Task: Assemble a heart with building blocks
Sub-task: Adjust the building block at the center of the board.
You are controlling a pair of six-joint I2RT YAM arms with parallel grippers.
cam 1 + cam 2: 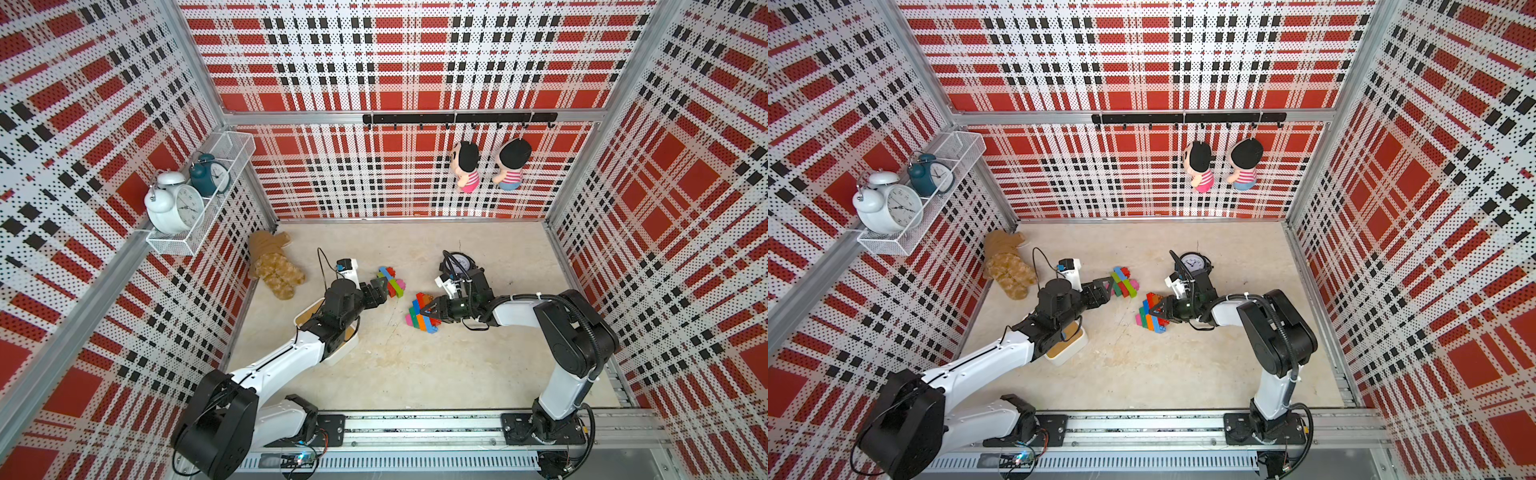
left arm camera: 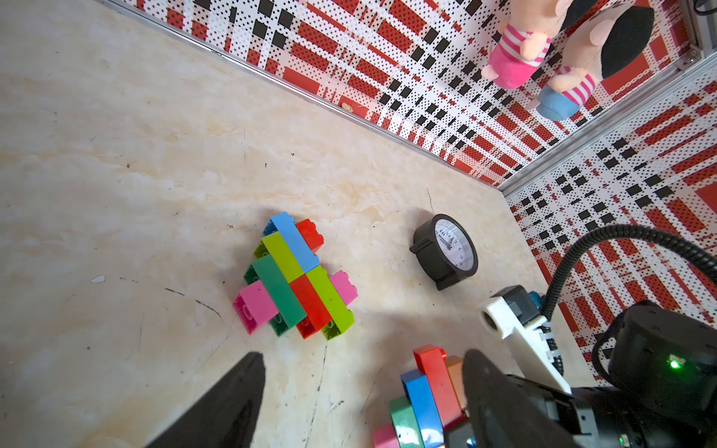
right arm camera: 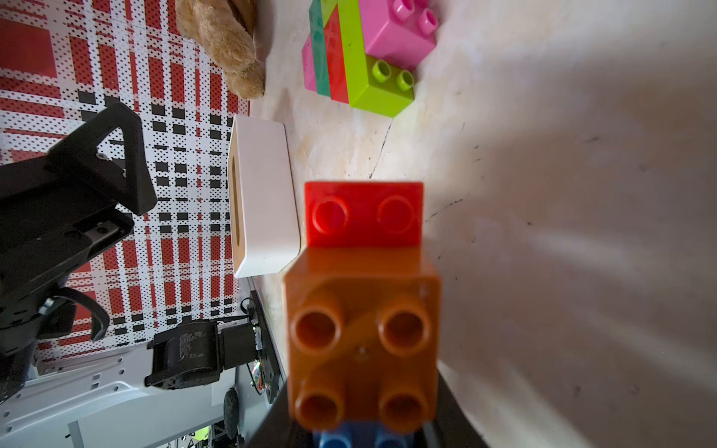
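**Two block clusters, one gripped**

In both top views, the left gripper (image 1: 387,291) is just beside the far cluster (image 1: 395,281), and the right gripper (image 1: 422,311) is at the near cluster (image 1: 419,323). Left wrist: jaws apart, empty. Right wrist: jaws clamped on the orange block (image 3: 362,341).

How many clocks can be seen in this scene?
3. A white alarm clock and a teal alarm clock stand in the wall-mounted wire basket; a black clock is on the table by the right arm.
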